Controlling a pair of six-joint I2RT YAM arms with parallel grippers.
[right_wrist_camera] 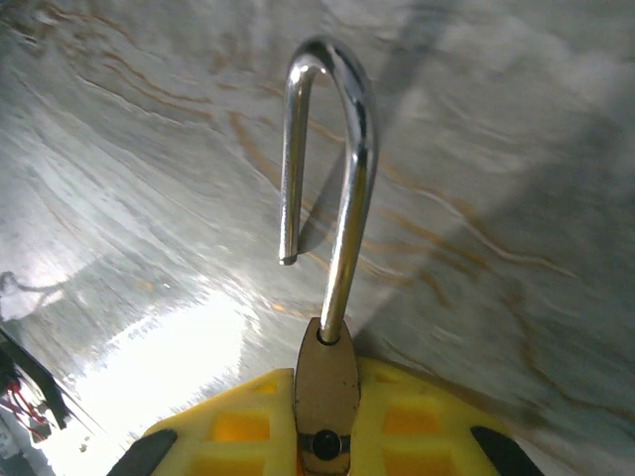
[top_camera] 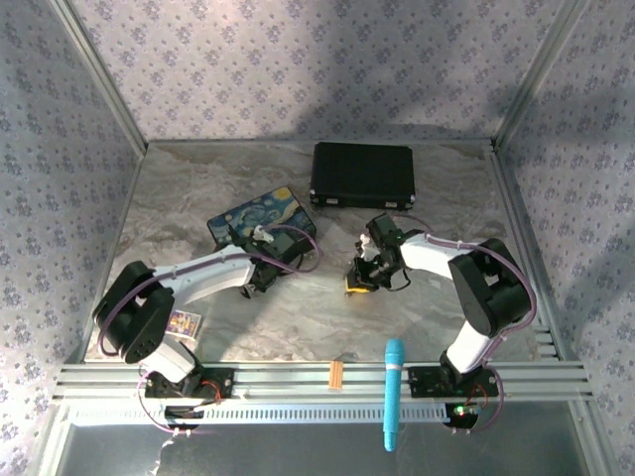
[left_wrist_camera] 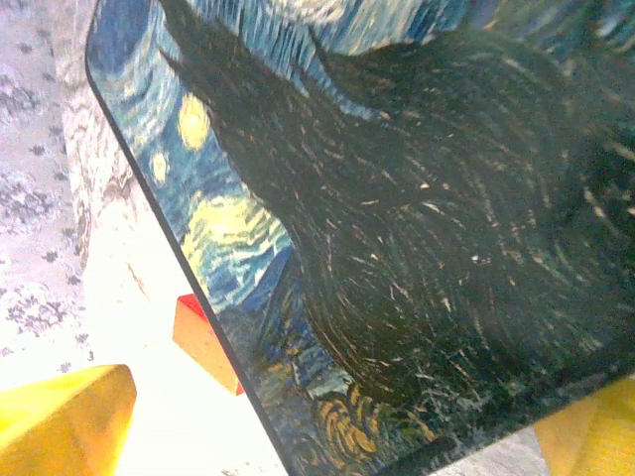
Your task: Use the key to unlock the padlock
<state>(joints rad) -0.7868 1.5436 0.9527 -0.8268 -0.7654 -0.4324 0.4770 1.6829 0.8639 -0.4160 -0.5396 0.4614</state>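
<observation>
Looking down on a marble table (top_camera: 298, 322) walled in flowered paper; at its far edge, a shut black case (top_camera: 362, 176); nearer and to the left, a painted box (top_camera: 260, 215) in swirling night-sky blues and yellows.

Over that box, the left gripper (left_wrist_camera: 327, 421) — yellow fingers (left_wrist_camera: 60, 421) spread wide at the two lower corners of its wrist view, clamped on nothing; box lid close under the lens, a small red-orange block (left_wrist_camera: 203, 342) just past the box edge.

Toward the middle of the table, the right gripper (top_camera: 359, 283), closed on the padlock (right_wrist_camera: 327, 372); brass body pinched between the yellow pads (right_wrist_camera: 228, 426), close to the marble; touching or not, cannot tell.

On the near rail, a blue pen-like stick (top_camera: 394, 392) and an orange-tan strip (top_camera: 335, 374); off to the left on the table, a small card (top_camera: 184, 322).

Smallest and most telling, the silver shackle (right_wrist_camera: 352, 178): long axis straight out from the fingers, away from the wrist; one leg seated in the body, the other hanging free beside it — by the look of it, already sprung.

Cannot place the key, nor the keyhole's facing. Nearer arm by far the right; left well apart from the lock, so for any key work, a reach across to the body's hidden end.
</observation>
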